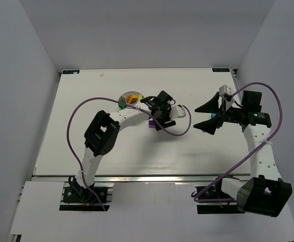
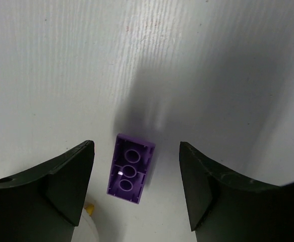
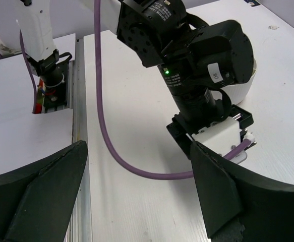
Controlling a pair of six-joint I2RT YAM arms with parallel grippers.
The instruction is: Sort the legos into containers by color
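Between the left tool's (image 2: 136, 151) jaws lies a purple lego (image 2: 130, 170).

This is a robotics lab test cell rather than a home or a shop. A plain white table (image 1: 86, 116) is boxed in on three sides by bare, pale walls (image 1: 147, 35). Two robot arms, the left arm (image 1: 102, 132) and the right arm (image 1: 260, 146), are bolted to black base plates (image 1: 86, 193) along an aluminium rail (image 1: 136, 178) at the near edge. Purple cables (image 1: 76, 116) loop openly from the bases up to the wrists, and a green status light (image 3: 165, 71) glows on a motor housing. The only goods are test props, among them a purple lego (image 2: 130, 168) lying on the table and a round white dish (image 1: 122, 96) holding coloured bricks.
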